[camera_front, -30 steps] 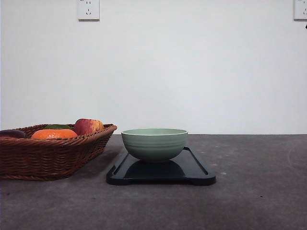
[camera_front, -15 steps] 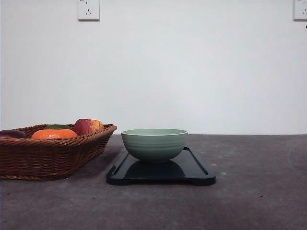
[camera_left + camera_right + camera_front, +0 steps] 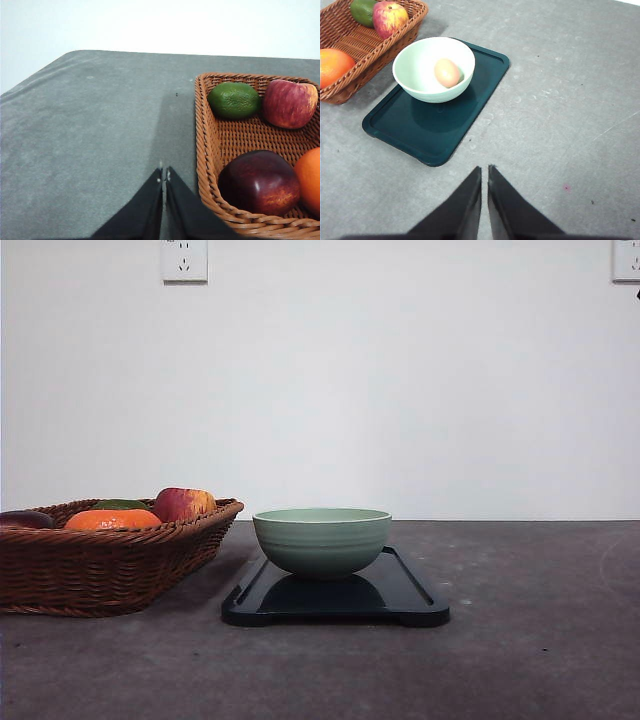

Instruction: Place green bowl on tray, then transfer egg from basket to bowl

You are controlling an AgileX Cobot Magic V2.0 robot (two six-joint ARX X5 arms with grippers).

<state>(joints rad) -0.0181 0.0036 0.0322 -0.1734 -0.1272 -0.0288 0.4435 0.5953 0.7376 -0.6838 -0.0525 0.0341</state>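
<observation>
Egg [image 3: 447, 72] lies inside the green bowl [image 3: 321, 539], its long axis running roughly toward the basket [image 3: 100, 565], though I cannot tell which end is the narrower one. From the front I see the bowl standing upright on the far half of the tray [image 3: 410, 592], whose long axis runs from near to far on the grey tabletop [image 3: 540, 660]; the bowl's wall hides the egg from that side. The basket sits just left of the tray, apart from it, its left end cut off by the frame. In it I make out an apple [image 3: 183, 504], an orange fruit [image 3: 112, 520], a green fruit [image 3: 234, 99] at the far corner and a dark red fruit [image 3: 259, 182]. My left hand [image 3: 164, 176] is closed and empty, its fingertips together over bare tabletop just beside the basket's rim. My right hand [image 3: 484, 171] is closed on nothing too, hanging over the tabletop near the tray's near edge. Two wall sockets [image 3: 184, 259] sit high on the white wall; I can read no writing anywhere.
</observation>
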